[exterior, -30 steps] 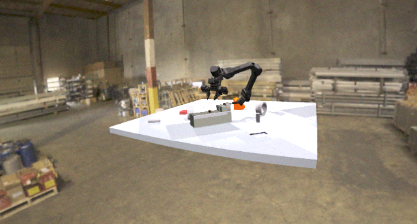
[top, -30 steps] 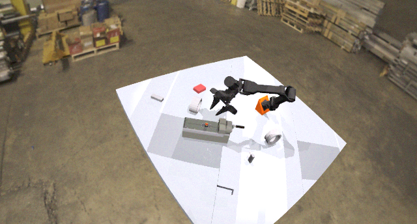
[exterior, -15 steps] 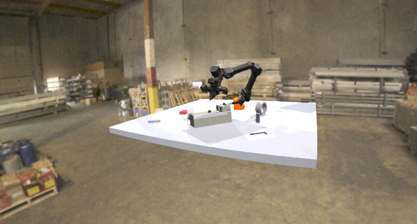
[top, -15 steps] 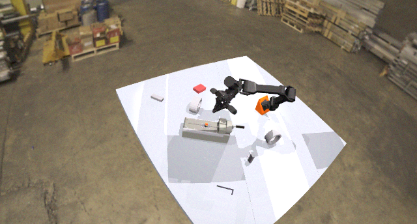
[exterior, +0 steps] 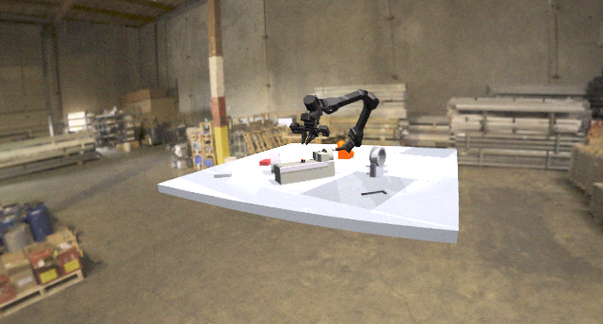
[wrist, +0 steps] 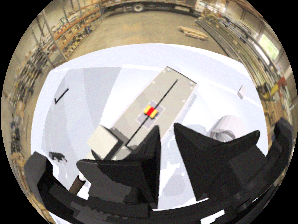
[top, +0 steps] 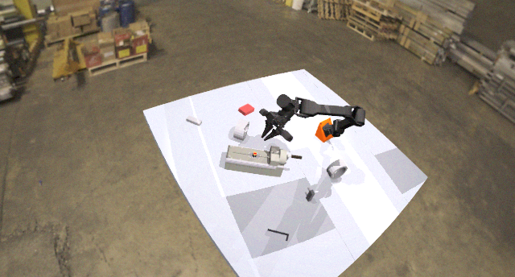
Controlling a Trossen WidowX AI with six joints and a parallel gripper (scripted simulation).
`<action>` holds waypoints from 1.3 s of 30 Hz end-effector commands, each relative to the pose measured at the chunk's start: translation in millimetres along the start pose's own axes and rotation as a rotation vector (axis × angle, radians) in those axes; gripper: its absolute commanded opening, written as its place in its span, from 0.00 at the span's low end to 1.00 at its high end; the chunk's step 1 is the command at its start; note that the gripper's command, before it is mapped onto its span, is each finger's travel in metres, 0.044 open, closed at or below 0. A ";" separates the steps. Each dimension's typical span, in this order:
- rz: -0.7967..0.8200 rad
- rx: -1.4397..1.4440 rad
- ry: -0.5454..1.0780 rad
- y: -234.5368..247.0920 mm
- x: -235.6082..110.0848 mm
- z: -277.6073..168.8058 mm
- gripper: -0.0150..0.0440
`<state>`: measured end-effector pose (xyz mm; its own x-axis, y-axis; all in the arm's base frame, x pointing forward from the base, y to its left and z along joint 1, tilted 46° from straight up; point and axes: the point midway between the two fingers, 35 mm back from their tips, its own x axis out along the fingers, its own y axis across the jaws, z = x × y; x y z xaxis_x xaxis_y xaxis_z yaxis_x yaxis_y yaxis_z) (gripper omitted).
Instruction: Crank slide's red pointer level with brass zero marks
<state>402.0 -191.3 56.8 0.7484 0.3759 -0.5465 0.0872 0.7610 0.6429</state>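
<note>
The machine (top: 251,167) (exterior: 308,173) (wrist: 176,102) is a long beige box with a slotted top and a blocky head (top: 278,156) (wrist: 104,142) at one end. Its crank handle (top: 296,157) (wrist: 77,184), a dark brown grip, sticks out beyond the head. The red pointer (top: 254,155) (wrist: 150,112) sits in the slot near mid-length, with yellow brass marks close beside it; exact alignment cannot be told. My gripper (top: 263,138) (exterior: 305,143) (wrist: 166,128) is slightly open and empty, fingers pointing down, above and behind the machine, a short way from the handle.
A white ring (top: 241,132) (wrist: 227,126) and red block (top: 246,109) (exterior: 265,162) lie behind the machine. An orange wedge (top: 322,132) (exterior: 345,153) is by the arm base. A grey ring (top: 331,171), small dark object (top: 310,195), hex key (top: 278,232) and pale bar (top: 194,120) lie around.
</note>
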 end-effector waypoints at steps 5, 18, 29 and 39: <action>-0.001 0.000 0.000 -0.1 0.0 0.0 0.70; -0.001 0.000 0.000 -0.1 0.0 0.0 0.78; -0.001 0.000 0.000 -0.1 0.0 0.0 0.29; -0.001 0.000 0.000 -0.1 0.0 0.0 0.25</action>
<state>402.0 -191.3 56.8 0.7484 0.3759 -0.5464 0.0872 0.7609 0.6429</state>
